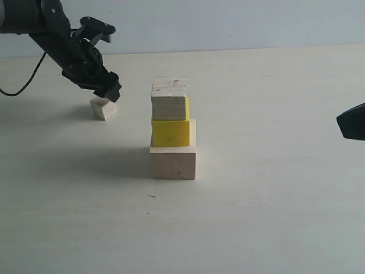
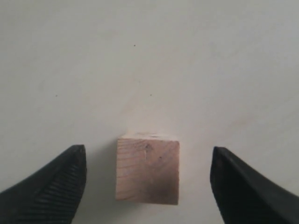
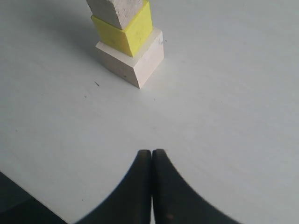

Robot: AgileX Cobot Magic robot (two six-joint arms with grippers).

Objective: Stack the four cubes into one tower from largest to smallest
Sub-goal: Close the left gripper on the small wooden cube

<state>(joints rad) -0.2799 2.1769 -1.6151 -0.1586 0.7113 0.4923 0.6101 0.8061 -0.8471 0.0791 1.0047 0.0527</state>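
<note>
Pale smallest cube [image 2: 147, 170] lies untouched between the wide-spread jaws of your left gripper [image 2: 147, 148]; your right gripper [image 3: 152, 153] is closed, empty.

We see a pale, matte table [image 1: 274, 217] with two things resting straight on it. A large pale wooden cube [image 1: 173, 162] sits near the middle. A small pale wooden cube [image 1: 104, 108] sits well apart, farther back on the left. A tiny dark speck [image 1: 151, 196] marks the surface just in front of the large cube.
</note>
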